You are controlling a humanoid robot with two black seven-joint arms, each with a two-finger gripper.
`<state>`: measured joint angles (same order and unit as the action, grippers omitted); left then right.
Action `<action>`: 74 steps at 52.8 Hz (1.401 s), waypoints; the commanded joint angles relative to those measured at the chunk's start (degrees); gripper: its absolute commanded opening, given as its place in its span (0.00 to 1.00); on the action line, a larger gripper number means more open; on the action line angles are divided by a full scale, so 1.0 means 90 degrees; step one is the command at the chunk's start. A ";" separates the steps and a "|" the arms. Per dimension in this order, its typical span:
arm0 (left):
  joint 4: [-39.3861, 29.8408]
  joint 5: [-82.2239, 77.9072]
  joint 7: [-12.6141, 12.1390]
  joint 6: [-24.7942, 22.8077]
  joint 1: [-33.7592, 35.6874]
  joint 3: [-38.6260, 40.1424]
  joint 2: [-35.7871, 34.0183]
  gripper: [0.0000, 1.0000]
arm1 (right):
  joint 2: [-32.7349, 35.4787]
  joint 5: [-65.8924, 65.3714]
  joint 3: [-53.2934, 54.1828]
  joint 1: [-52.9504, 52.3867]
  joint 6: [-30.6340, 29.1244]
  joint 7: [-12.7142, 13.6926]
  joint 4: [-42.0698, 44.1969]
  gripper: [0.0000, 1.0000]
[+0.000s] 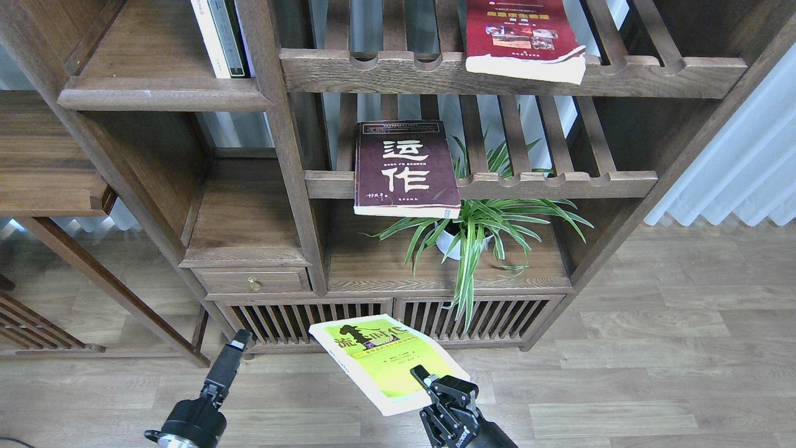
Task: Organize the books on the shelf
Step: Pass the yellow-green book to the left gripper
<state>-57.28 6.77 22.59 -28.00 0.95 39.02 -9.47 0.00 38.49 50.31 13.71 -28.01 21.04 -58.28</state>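
Note:
My right gripper (429, 381) is shut on the near edge of the yellow-green book (379, 358), held flat and low in front of the cabinet doors. My left gripper (236, 343) rises at the lower left, just left of that book and apart from it; its fingers cannot be told apart. The dark maroon book with white characters (404, 167) lies on the middle slatted rack, overhanging its front rail. The red book with small photos (522, 37) lies on the top slatted rack. The solid dark-brown shelf (165, 93) is at the upper left.
Thin white and dark-spined books (221, 37) stand upright at the right end of the solid shelf. A spider plant in a white pot (479, 230) sits on the cabinet top under the middle rack. A drawer (252, 281) and slatted cabinet doors (385, 320) lie below.

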 commanded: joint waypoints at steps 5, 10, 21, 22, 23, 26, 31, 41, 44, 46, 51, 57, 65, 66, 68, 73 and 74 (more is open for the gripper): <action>0.0065 0.0000 0.0000 0.0000 0.0002 -0.0263 0.0310 1.00 | 0.0000 0.0020 -0.0278 0.0059 0.0001 0.0064 0.0001 0.05; 0.0075 0.0009 0.0010 0.0000 0.0022 -0.0458 0.0437 1.00 | 0.0000 0.0030 -0.0424 0.0069 0.0001 0.0064 0.0001 0.05; 0.0339 0.0419 0.0049 0.0000 0.0041 -0.0800 0.0788 1.00 | 0.0000 0.0050 -0.0620 0.0108 0.0001 0.0064 -0.0009 0.05; 0.0349 0.0487 0.0049 0.0000 0.0041 -0.0819 0.0808 1.00 | 0.0000 0.0050 -0.0658 0.0127 0.0001 0.0064 -0.0009 0.05; 0.0349 0.0546 0.0049 0.0000 0.0041 -0.0848 0.0808 1.00 | 0.0000 0.0050 -0.0707 0.0147 0.0001 0.0064 -0.0009 0.05; 0.0349 0.0586 0.0039 0.0000 0.0070 -0.0907 0.0808 1.00 | 0.0000 0.0040 -0.0815 0.0166 0.0001 0.0064 -0.0009 0.05; 0.0368 0.0615 0.0039 0.0000 0.0090 -0.1171 0.0808 1.00 | 0.0000 0.0050 -0.0922 0.0176 0.0001 0.0064 0.0001 0.05; 0.0437 0.0615 0.0039 0.0000 0.0100 -0.1366 0.0808 0.88 | 0.0000 0.0050 -0.1088 0.0196 0.0001 0.0064 0.0001 0.05; 0.0437 0.0615 0.0029 0.0000 0.0100 -0.1386 0.0808 0.80 | 0.0000 0.0040 -0.1108 0.0215 0.0001 0.0055 0.0001 0.05; 0.0437 0.0615 0.0029 0.0000 0.0100 -0.1396 0.0808 0.75 | 0.0000 0.0050 -0.1108 0.0215 0.0001 0.0064 0.0001 0.05; 0.0437 0.0615 0.0049 0.0000 0.0100 -0.1405 0.0808 0.63 | 0.0000 0.0050 -0.1108 0.0225 0.0001 0.0064 0.0001 0.05; 0.0437 0.0615 0.0068 0.0000 0.0090 -0.1405 0.0808 0.19 | 0.0000 0.0040 -0.1108 0.0254 0.0001 0.0064 0.0001 0.05; 0.0407 0.0615 0.0039 0.0000 0.0119 -0.1464 0.0798 0.06 | 0.0000 0.0030 -0.1108 0.0274 0.0001 0.0064 0.0001 0.06; 0.0398 0.0605 0.0029 0.0000 0.0129 -0.1483 0.0788 0.06 | 0.0000 0.0030 -0.1108 0.0274 0.0001 0.0064 0.0001 0.06; 0.0339 0.0605 0.0010 0.0000 0.0149 -0.1610 0.0769 0.04 | 0.0000 0.0021 -0.1098 0.0283 0.0001 0.0055 0.0011 0.07; 0.0280 0.0527 -0.0010 0.0000 0.0129 -0.1640 0.0701 0.04 | 0.0000 0.0011 -0.1098 0.0293 0.0001 0.0055 0.0021 0.07; 0.0271 0.0517 -0.0010 0.0000 0.0129 -0.1640 0.0691 0.04 | 0.0000 0.0011 -0.1098 0.0303 0.0001 0.0055 0.0021 0.07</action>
<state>-54.09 12.31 23.02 -28.00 2.21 25.08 -2.59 0.00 38.69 40.33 16.25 -28.01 21.59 -58.16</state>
